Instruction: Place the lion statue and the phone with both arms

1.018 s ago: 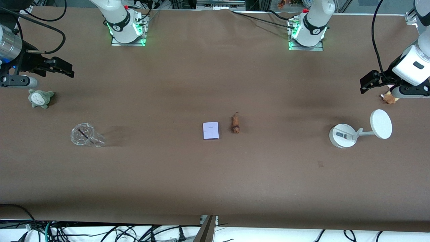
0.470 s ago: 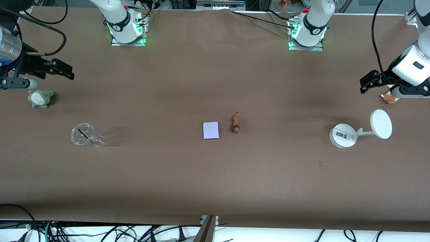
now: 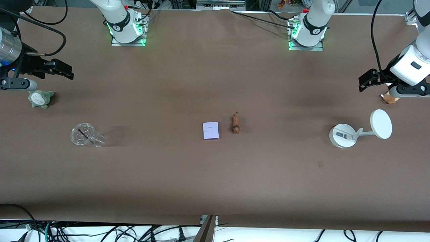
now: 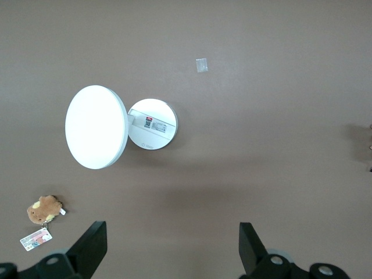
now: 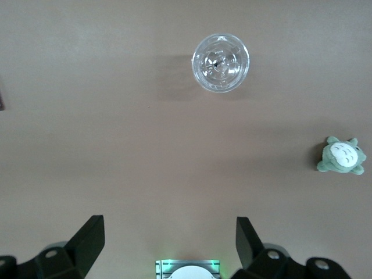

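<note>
The small flat pale lavender-white phone and the tiny orange-brown lion statue were seen lying just beside each other at mid-table, the statue toward the left arm's end, neither touched by any finger. The task was judged to be at its opening step, with both pickups not yet made. The left gripper was held with its fingers spread wide over bare brown table at the left arm's end, near a fluffy tan plush toy and a white round-based stand with a disc. The right gripper was held likewise spread at the right arm's end, over the cloth near a grey-green plush creature, with a clear plastic cup nearer the front camera. A long inward reach by each arm was judged to be called for next, the left toward the statue, the right toward the phone. Wide open cloth was shown around the pair, but the narrow gap between them was judged to leave little room for two grippers at once
</note>
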Controlling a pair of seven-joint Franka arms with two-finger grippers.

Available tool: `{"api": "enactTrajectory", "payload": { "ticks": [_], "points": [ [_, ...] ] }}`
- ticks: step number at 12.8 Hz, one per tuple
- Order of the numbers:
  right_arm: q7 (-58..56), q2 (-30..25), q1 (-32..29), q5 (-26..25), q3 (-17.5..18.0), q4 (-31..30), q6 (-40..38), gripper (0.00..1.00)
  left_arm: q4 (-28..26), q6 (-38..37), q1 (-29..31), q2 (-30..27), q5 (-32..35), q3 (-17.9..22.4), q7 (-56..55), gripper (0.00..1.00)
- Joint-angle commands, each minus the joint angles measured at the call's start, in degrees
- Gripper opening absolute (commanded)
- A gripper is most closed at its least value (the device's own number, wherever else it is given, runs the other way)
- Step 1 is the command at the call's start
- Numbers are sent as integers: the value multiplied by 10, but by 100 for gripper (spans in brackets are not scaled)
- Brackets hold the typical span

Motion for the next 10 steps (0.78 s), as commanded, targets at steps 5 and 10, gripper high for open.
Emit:
{"api": "enactTrajectory", "payload": {
  "ticks": [5,10],
  "points": [
    [7,11,3,-16,7,21,-15,100,16,-18,1,6,-9,-4,8,100],
    [9,12,9,-14,7,21,-15,100,16,-23,1,6,-9,-5,6,100]
  ]
}}
